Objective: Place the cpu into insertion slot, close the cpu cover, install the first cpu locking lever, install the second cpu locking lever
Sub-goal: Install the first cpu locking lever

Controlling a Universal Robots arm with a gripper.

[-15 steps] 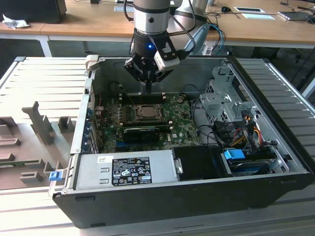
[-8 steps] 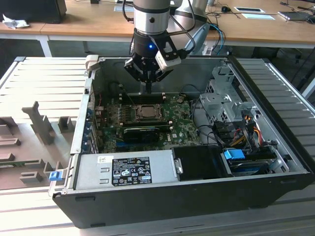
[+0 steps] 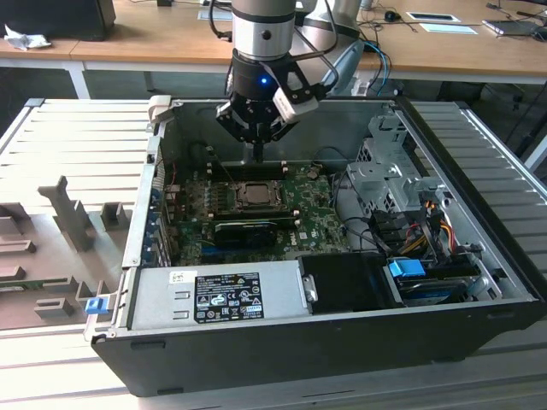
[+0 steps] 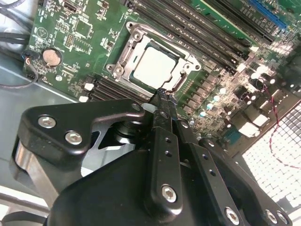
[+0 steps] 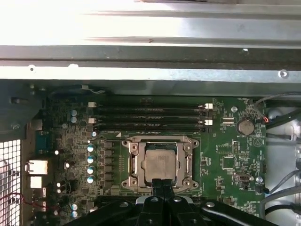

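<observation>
Cpu [image 5: 159, 164]: small square chip, dull silver-grey face up, lying flat and level inside the insertion slot [image 5: 126, 162]. Slot: square socket with a metal rim, set into the green motherboard [image 5: 225, 160], just beside the long black memory slots. Its pin field is hidden under the chip. Cpu cover [image 5: 137, 150]: thin silver-grey frame plate, down flat over the socket, the chip's face showing through its square window in both wrist views.

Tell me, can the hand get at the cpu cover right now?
Probably yes. The hand hangs a short way above the cpu cover, nothing lies between them, and the case is open above the board.
</observation>
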